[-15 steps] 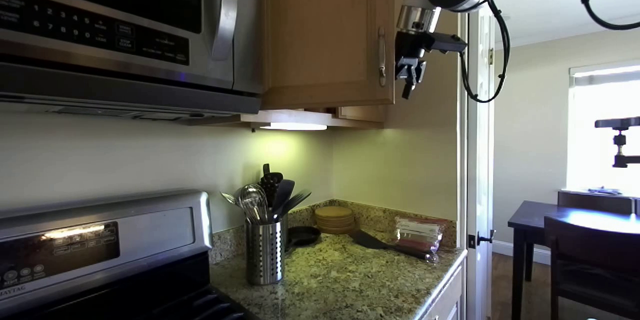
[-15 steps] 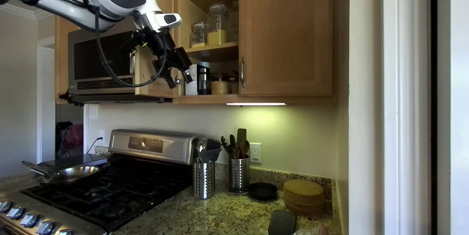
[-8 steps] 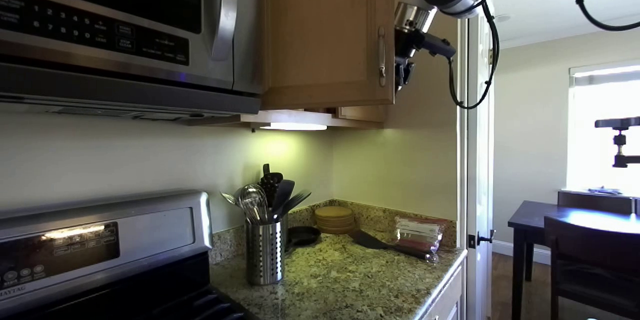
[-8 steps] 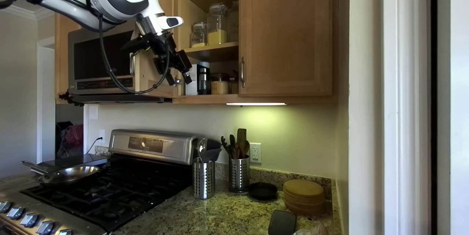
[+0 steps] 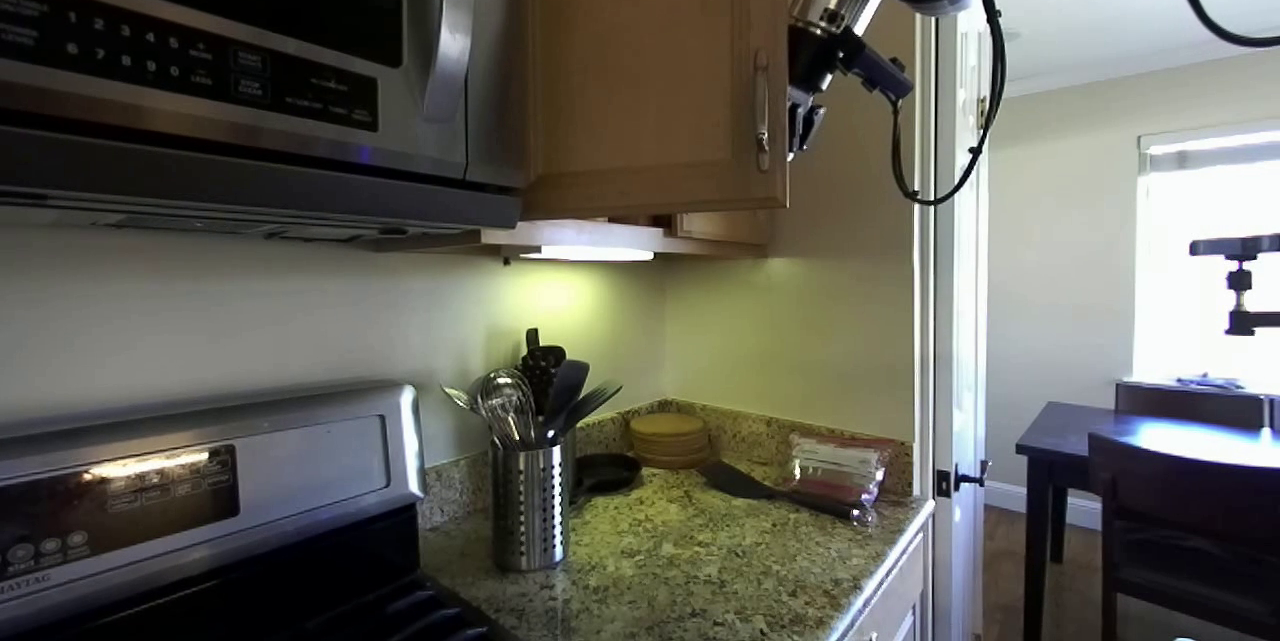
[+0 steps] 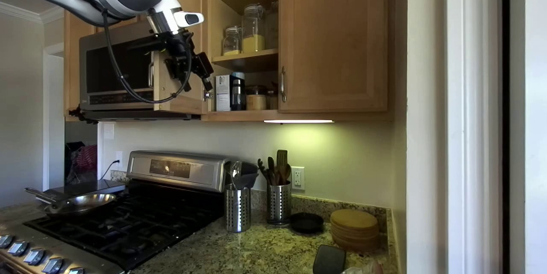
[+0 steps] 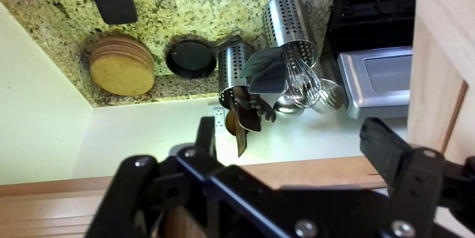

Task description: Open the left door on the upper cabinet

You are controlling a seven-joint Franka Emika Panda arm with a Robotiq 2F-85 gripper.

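The left door point(image 5: 645, 71) of the upper cabinet stands swung open, its front face and slim metal handle point(image 5: 763, 111) showing in an exterior view. Its inner side point(image 6: 183, 105) shows in an exterior view, left of the upper cabinet's point(image 6: 245, 115) exposed shelves. In the wrist view its inner side point(image 7: 432, 82) runs down the right. My gripper point(image 6: 198, 86) is on the door's inner side, in front of the opening. In an exterior view the gripper point(image 5: 803, 126) is partly hidden behind the door's edge. The wrist view shows the gripper point(image 7: 293, 139) open and empty. Contact with the door cannot be told.
The matching right door point(image 6: 335, 43) is shut. Jars point(image 6: 253, 30) and boxes stand on the shelves. The microwave point(image 5: 200, 51) is beside the open door. Below are the stove point(image 6: 128, 218), utensil holders point(image 6: 238, 210) and round boards point(image 6: 354, 229) on the counter.
My gripper has moved up, and leftward toward the door's inner side, going partly behind its edge. The left door has swung slightly further open.
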